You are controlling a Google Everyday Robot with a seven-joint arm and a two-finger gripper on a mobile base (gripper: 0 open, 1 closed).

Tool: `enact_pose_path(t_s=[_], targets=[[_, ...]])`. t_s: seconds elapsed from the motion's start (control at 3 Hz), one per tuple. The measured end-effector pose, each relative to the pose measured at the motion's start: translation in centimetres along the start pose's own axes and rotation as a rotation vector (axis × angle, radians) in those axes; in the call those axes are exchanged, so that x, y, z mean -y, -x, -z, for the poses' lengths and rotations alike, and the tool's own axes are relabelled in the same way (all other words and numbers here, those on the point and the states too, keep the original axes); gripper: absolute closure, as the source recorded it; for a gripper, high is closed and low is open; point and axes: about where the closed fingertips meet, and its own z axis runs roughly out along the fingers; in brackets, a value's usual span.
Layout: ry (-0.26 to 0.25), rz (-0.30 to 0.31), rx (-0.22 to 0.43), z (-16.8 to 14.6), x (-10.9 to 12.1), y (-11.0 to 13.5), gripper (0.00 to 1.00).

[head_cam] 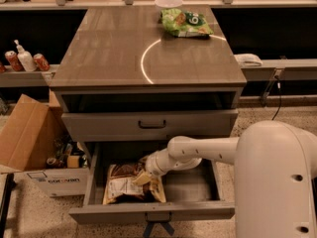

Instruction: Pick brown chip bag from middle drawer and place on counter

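At the cabinet front, lowest level: middle drawer [198, 188] stands open, its grey floor bare on the right half.
Brown chip bag: the brown chip bag [123, 186] lies flat inside the middle drawer, left of centre. Its white label panel faces up and its tan edges lie toward the drawer's front wall.
Claw position: claw [142, 178] is down inside the drawer, over the right upper part of the bag. I cannot make out whether it touches the bag or sits just above it.
Claw state: apart or clamped, not readable from where I stand.
Arm: white arm [208, 150] reaches leftward and down into the drawer from the robot body [277, 177] at lower right.
Worktop: worktop [109, 53] is glossy grey-brown, with a curved white light reflection near its middle.
Green chip bag: green chip bag [185, 24] lies on the worktop toward the far right corner, well apart from the drawer.
Bowl: pale bowl [168, 3] sits at the back edge, just beside the green chip bag.
Upper drawer face: grey drawer face [109, 125] with a black bow handle, shut, directly above the open drawer.
Floor, left of cabinet: open cardboard box [25, 133], one flap raised.
Ledge, far left: two red cans [11, 59] with a pump bottle [25, 58] between them.
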Motion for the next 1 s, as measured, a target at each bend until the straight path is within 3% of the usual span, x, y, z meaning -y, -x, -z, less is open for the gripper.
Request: enact_pose_path(t_s=[0.33, 0.67, 1.0], targets=[[0.024, 0.009, 0.002, -0.9, -1.0, 0.2, 0.64], [0.037, 0.06, 0.063, 0.8, -2.3, 1.8, 0.89], [0.023, 0.139, 0.181, 5.7, -3.7, 3.7, 1.0]])
